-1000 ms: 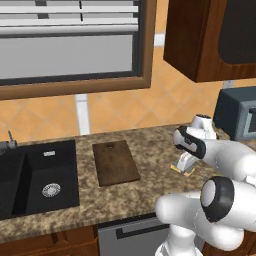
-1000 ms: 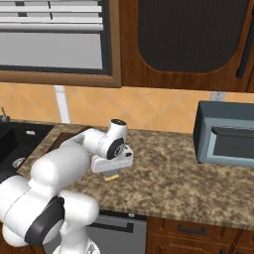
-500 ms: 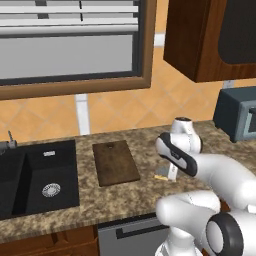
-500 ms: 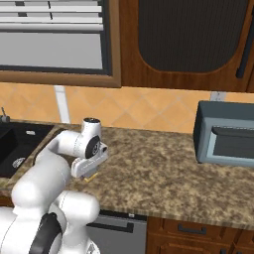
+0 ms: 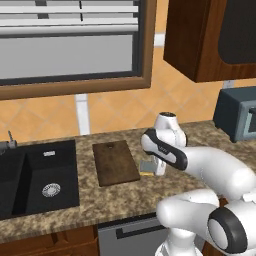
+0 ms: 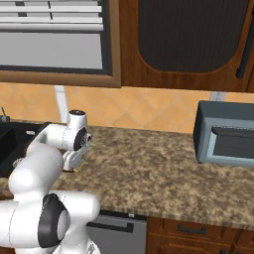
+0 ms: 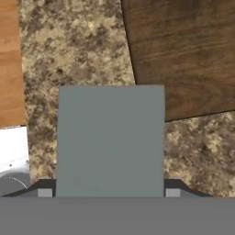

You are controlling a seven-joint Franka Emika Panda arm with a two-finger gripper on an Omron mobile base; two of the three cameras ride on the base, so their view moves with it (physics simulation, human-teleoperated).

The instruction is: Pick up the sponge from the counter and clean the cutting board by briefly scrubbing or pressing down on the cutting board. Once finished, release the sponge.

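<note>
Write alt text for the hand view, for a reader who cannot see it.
A grey sponge sits between the pincer fingers, above speckled granite counter. Its upper right corner overlaps the edge of a dark brown cutting board at upper right.

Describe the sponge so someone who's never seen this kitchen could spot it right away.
Find the black sink in the granite counter, then the dark wooden cutting board to its right. At the board's right edge, the gripper holds the sponge: a small block, grey on top, yellow underneath.
</note>
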